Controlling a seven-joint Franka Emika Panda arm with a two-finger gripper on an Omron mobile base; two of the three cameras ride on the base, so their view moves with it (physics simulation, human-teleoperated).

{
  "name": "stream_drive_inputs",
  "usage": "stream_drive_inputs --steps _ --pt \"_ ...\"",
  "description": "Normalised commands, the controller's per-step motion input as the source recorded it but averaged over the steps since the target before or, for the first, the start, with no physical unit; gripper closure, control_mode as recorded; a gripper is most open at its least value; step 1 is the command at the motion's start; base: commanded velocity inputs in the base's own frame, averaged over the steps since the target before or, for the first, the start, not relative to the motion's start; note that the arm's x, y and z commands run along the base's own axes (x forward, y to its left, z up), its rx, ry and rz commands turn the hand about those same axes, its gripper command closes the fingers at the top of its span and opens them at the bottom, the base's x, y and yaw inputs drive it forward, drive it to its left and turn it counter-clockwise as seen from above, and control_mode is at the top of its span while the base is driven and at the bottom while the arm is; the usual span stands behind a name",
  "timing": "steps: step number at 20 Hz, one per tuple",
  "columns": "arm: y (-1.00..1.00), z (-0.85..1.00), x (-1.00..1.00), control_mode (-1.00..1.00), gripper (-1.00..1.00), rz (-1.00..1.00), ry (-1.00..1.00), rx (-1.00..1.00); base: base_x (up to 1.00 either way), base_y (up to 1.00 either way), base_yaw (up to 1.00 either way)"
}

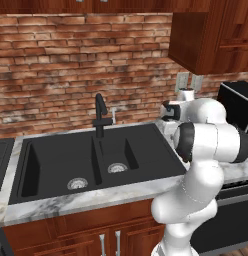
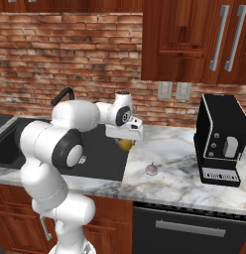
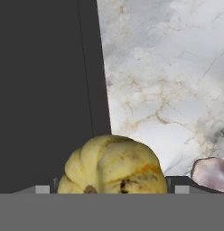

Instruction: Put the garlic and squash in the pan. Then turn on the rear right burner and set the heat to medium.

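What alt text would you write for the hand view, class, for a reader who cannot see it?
A ribbed yellow squash sits at the bottom of the picture, close to the camera, where the black sink edge meets the marble counter. A pinkish-white garlic bulb lies on the counter at the lower right.

A black double-basin sink [image 1: 56,165] sits in the marble table [image 2: 184,163], a black faucet [image 1: 100,114] behind it against the brick wall [image 1: 61,65]. A black coffee machine [image 2: 221,140] stands at the right, under wooden cabinets [image 2: 194,39].
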Motion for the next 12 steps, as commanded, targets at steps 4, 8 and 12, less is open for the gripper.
stream_drive_inputs --steps 4,8,12 --pt "0.45 0.94 -0.12 -1.00 1.00 0.00 0.00 0.00 0.00 0.00 0.00" --pt "0.39 0.99 -0.39 -1.00 1.00 0.01 0.00 0.00 0.00 0.00 0.00" --pt "0.45 0.89 -0.55 -1.00 1.00 0.01 -0.04 0.00 0.00 0.00 0.00"
